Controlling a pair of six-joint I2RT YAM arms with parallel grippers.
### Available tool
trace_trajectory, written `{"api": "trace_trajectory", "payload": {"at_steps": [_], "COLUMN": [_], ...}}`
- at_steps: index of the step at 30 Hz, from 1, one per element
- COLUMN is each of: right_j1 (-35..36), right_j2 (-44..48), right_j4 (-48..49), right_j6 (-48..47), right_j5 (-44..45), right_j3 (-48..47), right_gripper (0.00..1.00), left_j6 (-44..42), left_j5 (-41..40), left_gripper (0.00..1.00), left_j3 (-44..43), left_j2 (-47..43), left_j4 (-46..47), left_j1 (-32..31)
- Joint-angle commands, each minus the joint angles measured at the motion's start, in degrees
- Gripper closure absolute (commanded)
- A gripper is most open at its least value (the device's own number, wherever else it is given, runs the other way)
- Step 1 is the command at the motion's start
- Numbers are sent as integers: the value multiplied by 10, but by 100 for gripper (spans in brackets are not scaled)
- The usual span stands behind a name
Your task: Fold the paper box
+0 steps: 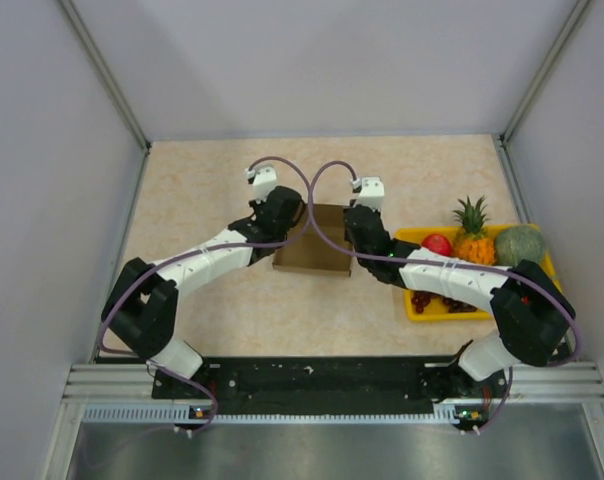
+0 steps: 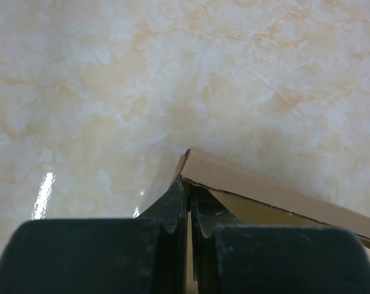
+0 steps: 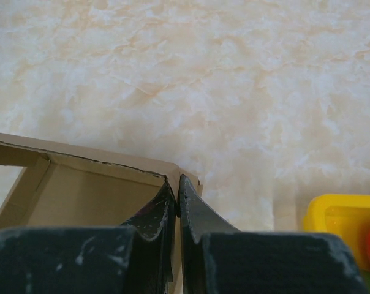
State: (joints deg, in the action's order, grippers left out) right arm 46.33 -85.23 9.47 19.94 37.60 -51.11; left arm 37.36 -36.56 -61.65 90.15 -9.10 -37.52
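Top: paper box [image 1: 310,252] sits open-topped btwn both grippers, left gripper [image 1: 285,222] at its left wall, right gripper [image 1: 358,228] at its right wall; yellow fruit tray [image 1: 427,305] beyond the right one.
L wrist: L fingers [image 2: 171,208] pinched together on a box corner wall.
R wrist: R fingers [image 3: 194,211] clamped on a wall corner too, box interior to their left.

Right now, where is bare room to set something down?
Free: the far strip of table behind the paper box, the patch by the left wall, the near strip before the arm bases. Crowded: the centre, where the left tool and right tool grip it, and the yellow tray at right.
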Motion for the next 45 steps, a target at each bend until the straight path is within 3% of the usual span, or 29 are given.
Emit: {"api": "trace_trajectory", "payload": {"at_steps": [1, 7, 14, 29, 39, 45], "right_j1": [25, 36, 39, 74, 115, 152], "right_j2": [25, 3, -2, 46, 56, 78], "right_j4": [65, -53, -58, 235, 288, 286], "right_j6": [3, 76, 123, 28, -14, -18], "right_j5": [75, 122, 141, 147, 173, 186], "right_j3": [-19, -82, -49, 148, 199, 220], "right_gripper": [100, 100, 100, 100, 100, 91], "left_j6": [17, 24, 32, 29, -17, -50], "left_j5": [-15, -11, -7, -22, -25, -18], "left_gripper": [100, 100, 100, 100, 100, 100], "left_j3": [32, 52, 73, 153, 260, 346], "left_j2": [-30, -45, -62, -80, -134, -151], "left_j4": [25, 22, 25, 86, 198, 308], "left_j1": [-5, -9, -12, -36, -49, -50]}}
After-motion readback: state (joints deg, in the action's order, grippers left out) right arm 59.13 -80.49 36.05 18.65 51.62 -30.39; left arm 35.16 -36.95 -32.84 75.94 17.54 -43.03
